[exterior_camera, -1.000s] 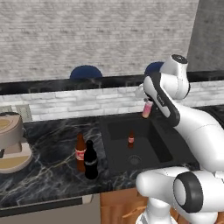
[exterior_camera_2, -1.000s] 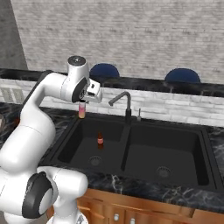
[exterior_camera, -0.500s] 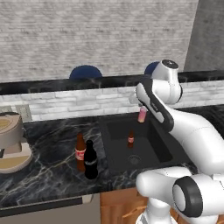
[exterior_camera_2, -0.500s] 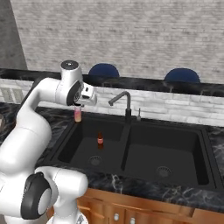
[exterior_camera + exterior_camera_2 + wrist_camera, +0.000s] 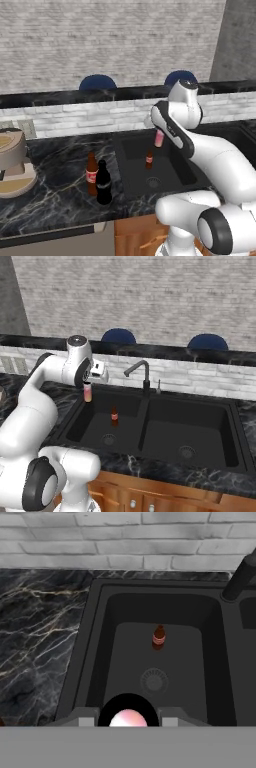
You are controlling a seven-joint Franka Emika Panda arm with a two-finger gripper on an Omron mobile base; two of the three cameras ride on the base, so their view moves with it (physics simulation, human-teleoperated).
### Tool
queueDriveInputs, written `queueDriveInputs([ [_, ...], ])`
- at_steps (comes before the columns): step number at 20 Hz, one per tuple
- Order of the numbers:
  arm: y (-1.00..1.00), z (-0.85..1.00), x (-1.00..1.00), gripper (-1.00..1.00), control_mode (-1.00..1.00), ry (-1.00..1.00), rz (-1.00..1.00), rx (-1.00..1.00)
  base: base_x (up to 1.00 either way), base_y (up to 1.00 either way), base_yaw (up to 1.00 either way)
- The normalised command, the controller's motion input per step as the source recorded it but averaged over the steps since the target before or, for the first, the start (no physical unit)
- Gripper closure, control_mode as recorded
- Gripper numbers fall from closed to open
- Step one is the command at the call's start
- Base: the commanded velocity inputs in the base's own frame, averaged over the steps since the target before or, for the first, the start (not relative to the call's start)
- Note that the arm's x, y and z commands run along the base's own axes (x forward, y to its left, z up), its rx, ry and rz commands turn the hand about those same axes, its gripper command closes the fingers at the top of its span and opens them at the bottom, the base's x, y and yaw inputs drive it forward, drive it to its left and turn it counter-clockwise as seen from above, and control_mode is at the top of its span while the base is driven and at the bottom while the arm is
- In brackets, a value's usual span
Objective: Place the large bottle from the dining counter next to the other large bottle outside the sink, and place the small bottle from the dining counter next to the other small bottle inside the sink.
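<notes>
Grey brick backs a veined black marble counter (image 5: 60, 165) and the matte black sink (image 5: 210, 456). Outside it, the glossy black large bottle (image 5: 103, 182) already stands touching the amber bottle (image 5: 91, 174). Remaining: the gripper (image 5: 88, 387), clamped on the pale-pink small bottle (image 5: 88, 392), hangs above the basin, near the other small bottle (image 5: 158, 635).

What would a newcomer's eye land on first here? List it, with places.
First, the white arm reaching over the black sink, its gripper shut on a small pale-pink bottle held above the left basin. Next, a tiny brown bottle standing upright on that basin's floor, near the drain. Then two tall bottles side by side on the marble counter left of the sink: an amber-brown bottle and a black bottle.
</notes>
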Motion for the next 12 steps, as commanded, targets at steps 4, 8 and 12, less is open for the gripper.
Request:
queueDriveInputs([
  [4, 0.01, -0.14, 0.0, 1.0, -1.0, 0.0, 0.01, -0.02, 0.0, 0.0, 0.0],
  [8, 0.0, -0.1, 0.0, 1.0, -1.0, 0.0, 0.0, -0.03, 0.0, 0.0, 0.0],
  [12, 0.01, -0.07, 0.0, 1.0, -1.0, 0.0, 0.0, -0.04, 0.0, 0.0, 0.0],
])
